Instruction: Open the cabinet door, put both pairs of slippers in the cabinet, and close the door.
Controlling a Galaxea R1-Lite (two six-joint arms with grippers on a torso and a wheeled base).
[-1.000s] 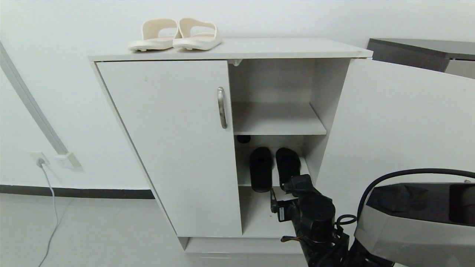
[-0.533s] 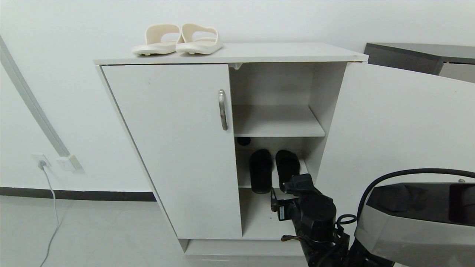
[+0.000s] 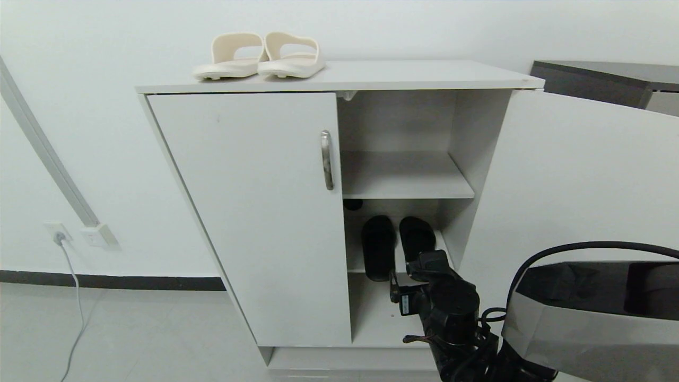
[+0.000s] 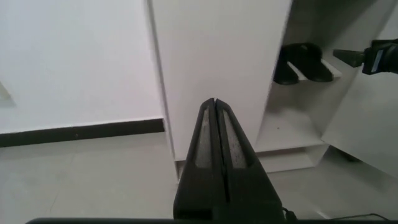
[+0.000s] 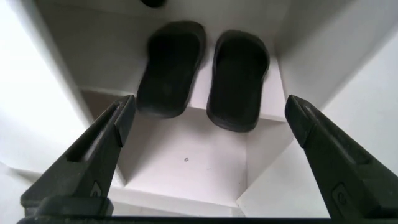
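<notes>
Bright, even light from above washes the white two-door cabinet (image 3: 244, 212), while its open right compartment sits in soft grey shade, darkest around the pair of black slippers (image 3: 378, 246) on the lower shelf (image 3: 354, 254). The pair of cream slippers (image 3: 290, 66) on top casts a thin shadow under its soles.

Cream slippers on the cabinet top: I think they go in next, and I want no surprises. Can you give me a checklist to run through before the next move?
1. Right door swung wide open: ok.
2. Black slippers stowed side by side below the upper shelf: ok.
3. Right claw open, empty, clear of the black slippers: ok.
4. Upper shelf bare for the second pair: ok.
5. Cream slippers together on the cabinet top, above the shut left door: ok.
6. Left claw shut on nothing, low before the left door: ok.
</notes>
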